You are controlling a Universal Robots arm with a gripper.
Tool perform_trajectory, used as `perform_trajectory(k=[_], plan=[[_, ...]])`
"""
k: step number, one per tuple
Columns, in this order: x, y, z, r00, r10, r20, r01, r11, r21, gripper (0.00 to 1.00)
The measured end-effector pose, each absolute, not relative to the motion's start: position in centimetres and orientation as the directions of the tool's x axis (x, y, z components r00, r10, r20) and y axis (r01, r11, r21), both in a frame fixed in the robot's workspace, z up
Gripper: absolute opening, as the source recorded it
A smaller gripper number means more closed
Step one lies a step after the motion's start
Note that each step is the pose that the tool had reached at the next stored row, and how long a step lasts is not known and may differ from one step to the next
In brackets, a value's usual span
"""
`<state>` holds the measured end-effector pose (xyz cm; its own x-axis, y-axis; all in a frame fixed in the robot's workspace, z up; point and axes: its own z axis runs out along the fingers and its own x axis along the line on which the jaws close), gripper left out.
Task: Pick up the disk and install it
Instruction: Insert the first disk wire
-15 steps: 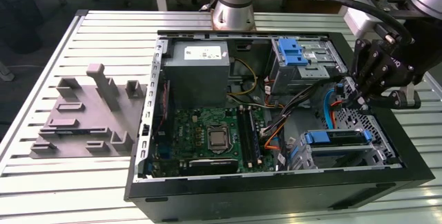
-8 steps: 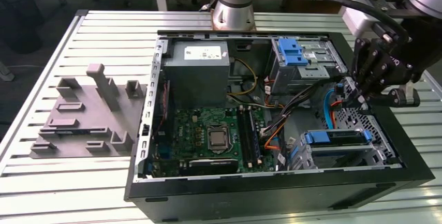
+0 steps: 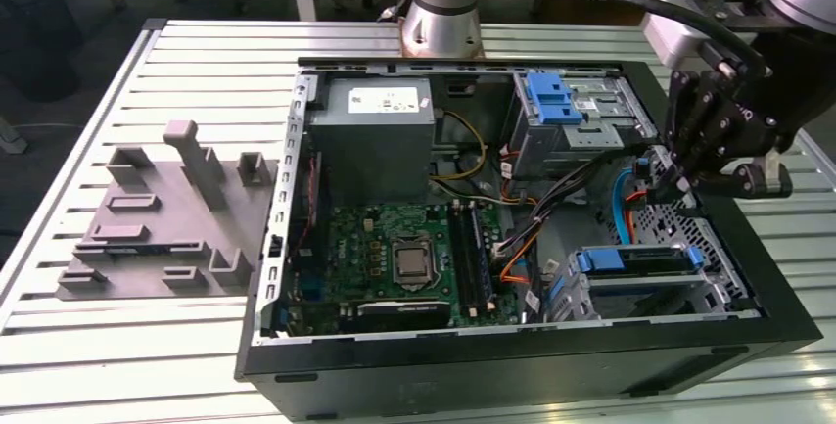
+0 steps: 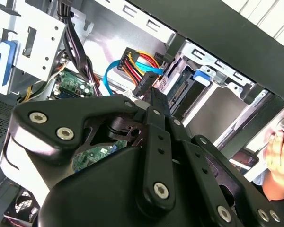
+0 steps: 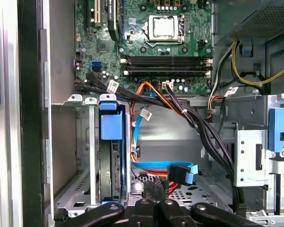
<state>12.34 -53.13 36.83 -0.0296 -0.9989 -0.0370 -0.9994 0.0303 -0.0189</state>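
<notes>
The disk (image 3: 636, 259) sits inside the drive cage at the near corner of the open computer case, on the exterior view's right, with its blue carrier frame facing the case's inside. In both wrist views the disk (image 5: 111, 163) (image 4: 182, 90) stands on edge between the cage's metal walls. My gripper (image 3: 669, 187) hangs inside the case a little behind the cage, apart from the disk. Its fingers (image 5: 150, 189) are pressed together and shut. The fingertips (image 4: 154, 97) end right at a black connector (image 4: 143, 85) with coloured wires; I cannot tell whether they grip it.
A blue data cable (image 5: 180, 172) and black cable bundles (image 5: 199, 123) run close to the fingers. The motherboard (image 3: 405, 258), grey power supply box (image 3: 376, 120) and upper cage with blue latch (image 3: 555, 101) fill the case. A grey fixture (image 3: 170, 209) lies on the table. A person's hand (image 4: 279, 161) is beside the case.
</notes>
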Motion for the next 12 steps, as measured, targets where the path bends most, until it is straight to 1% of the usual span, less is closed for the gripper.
perform_trajectory(k=[3,12], plan=[[12.3,-52.9,36.8,-0.029,-0.999,-0.036,-0.999,0.030,-0.021,0.11],[12.3,-51.7,36.6,-0.029,-1.000,-0.011,-0.999,0.030,-0.026,0.11]])
